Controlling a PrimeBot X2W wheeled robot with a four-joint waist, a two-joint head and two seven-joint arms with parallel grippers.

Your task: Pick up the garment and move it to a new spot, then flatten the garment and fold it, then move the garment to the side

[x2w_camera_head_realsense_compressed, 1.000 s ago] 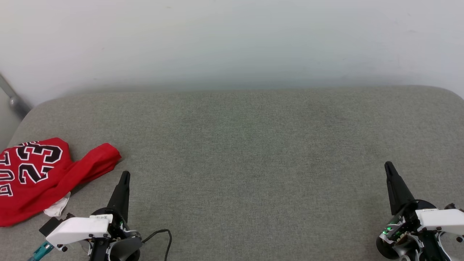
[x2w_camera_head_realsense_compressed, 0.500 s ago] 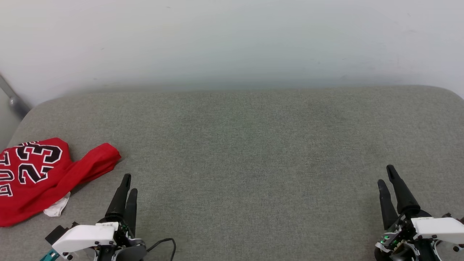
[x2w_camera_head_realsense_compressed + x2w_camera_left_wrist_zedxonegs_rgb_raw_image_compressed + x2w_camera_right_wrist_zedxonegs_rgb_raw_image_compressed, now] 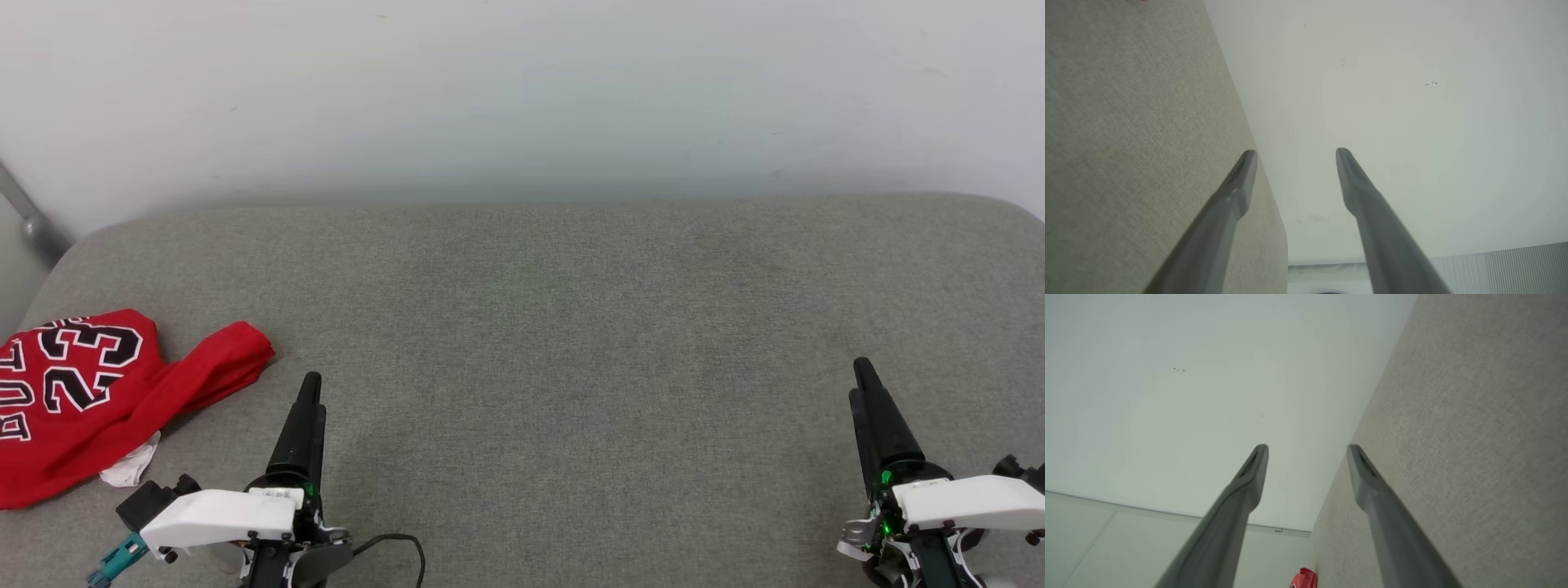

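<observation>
Garment [image 3: 90,400]: lies crumpled at the left edge of the table [image 3: 571,327], toward the near left corner; cut off by the picture's left side, so overhang impossible to tell.
Left hand [image 3: 313,392]: fingers apart, empty; sits just right of the garment, not touching.
Right hand [image 3: 859,377]: fingers apart, empty; near the right edge, well apart from the garment.
Risk, thin pinch: may catch only the loose red fold nearest the left hand, then likely drags or unrolls instead of lifting whole.
Risk, edge: could slide off the left edge if nudged outward during the approach.
Risk, reach: leaves the right hand a long way across the table; with one hand alone, probably lands bunched and harder to flatten.
Risk, cable [image 3: 408,541]: might snag on cloth near the left wrist.
Count, garments: one.
Count, hands: two, with two fingers each.
Count, tables: one.
Count, cables: one.
</observation>
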